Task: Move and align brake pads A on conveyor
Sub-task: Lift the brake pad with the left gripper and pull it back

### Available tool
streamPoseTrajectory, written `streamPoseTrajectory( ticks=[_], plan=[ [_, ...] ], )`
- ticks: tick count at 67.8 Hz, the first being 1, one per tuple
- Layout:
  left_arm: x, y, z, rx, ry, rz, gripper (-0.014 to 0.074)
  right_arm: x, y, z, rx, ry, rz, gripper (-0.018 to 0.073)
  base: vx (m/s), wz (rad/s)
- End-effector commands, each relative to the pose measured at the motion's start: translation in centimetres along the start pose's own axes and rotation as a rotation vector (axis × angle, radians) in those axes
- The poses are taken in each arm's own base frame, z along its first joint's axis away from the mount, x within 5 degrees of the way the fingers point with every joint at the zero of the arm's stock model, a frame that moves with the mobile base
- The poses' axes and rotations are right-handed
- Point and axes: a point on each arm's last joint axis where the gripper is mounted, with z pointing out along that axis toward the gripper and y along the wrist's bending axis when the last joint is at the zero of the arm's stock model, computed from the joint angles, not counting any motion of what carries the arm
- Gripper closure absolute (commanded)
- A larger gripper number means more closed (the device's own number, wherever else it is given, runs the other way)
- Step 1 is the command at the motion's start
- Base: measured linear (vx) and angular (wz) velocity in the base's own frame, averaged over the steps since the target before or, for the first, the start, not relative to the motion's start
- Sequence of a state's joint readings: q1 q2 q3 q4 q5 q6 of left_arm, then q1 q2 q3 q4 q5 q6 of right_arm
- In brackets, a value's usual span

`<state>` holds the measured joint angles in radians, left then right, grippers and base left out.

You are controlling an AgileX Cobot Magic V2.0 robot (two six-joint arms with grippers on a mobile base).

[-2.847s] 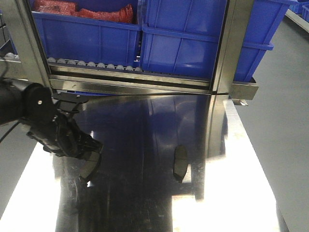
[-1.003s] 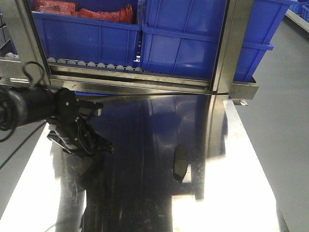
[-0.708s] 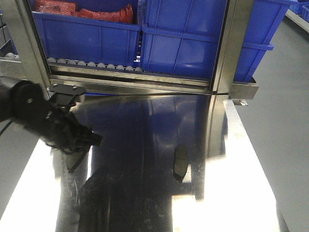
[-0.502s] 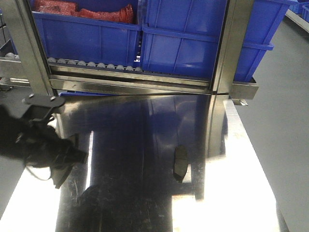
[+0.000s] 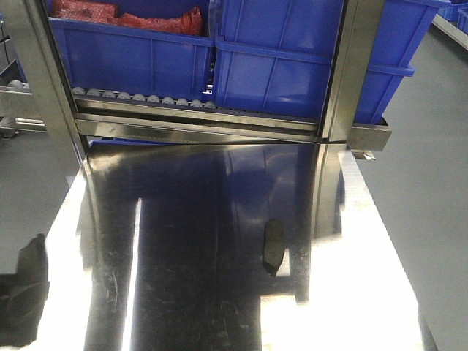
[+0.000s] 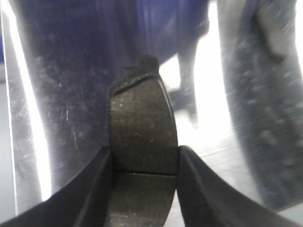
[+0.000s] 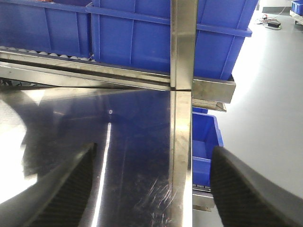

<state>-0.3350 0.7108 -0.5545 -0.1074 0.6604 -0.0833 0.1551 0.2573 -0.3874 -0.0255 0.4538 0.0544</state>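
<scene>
The left hand (image 6: 143, 158) is clamped on a flat dark grey oblong brake pad (image 6: 142, 123). Its 2 black fingers (image 6: 94, 189) press against the pad's long edges, right where the thin groove crosses the middle. The pad points away from the wrist camera, and a small tab shows at its far end. It is held over the mirror-shiny stainless steel surface (image 6: 61, 109); it does not touch the steel. To the right of the pad in this view runs a rough, speckled dark band (image 6: 265, 123), too blurred to identify.

In the front view, a second dark grey brake pad (image 5: 273, 245) lies flat on the steel surface (image 5: 190, 241), right of centre. It lies roughly front to back, just beside the reflection of the upright steel post (image 5: 351, 66). No belt with red edge strips is recognisable in that view.

The right hand (image 7: 154, 150) has its 2 dark fingers (image 7: 61, 189) spread wide apart, with only bare steel between them. Behind the surface, large blue plastic bins (image 5: 278, 66) stand on a rack with a row of small white rollers (image 5: 139, 96). 1 bin on the left holds red bagged items (image 5: 124, 16).
</scene>
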Motion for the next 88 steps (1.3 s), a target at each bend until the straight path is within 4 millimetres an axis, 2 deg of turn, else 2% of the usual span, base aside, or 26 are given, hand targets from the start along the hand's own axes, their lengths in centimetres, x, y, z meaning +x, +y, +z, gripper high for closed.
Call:
streamPoseTrajectory(
  ticks=[1, 17, 30, 88],
  plan=[
    [0.1, -0.3, -2.5, 0.046, -0.182, -0.026, 0.0603, -1.4, 0.0, -0.2, 0.003, -0.089, -0.006, 0.0054, 0.0, 0.0],
    [2.8, -0.1, -6.4, 0.083, -0.319, -0.033, 0.0603, -1.4, 0.0, -0.2, 0.003, -0.089, -0.006, 0.0054, 0.0, 0.0],
    [3.6, 0.1, -7.7, 0.073, -0.37, -0.007, 0.0603, -1.4, 0.0, -0.2, 0.003, -0.089, -0.006, 0.0054, 0.0, 0.0],
    [3.7, 0.2, -7.9, 0.058, -0.389, 0.011, 0.0603, -1.4, 0.0, -0.2, 0.003, -0.089, -0.006, 0.0054, 0.0, 0.0]
  ],
)
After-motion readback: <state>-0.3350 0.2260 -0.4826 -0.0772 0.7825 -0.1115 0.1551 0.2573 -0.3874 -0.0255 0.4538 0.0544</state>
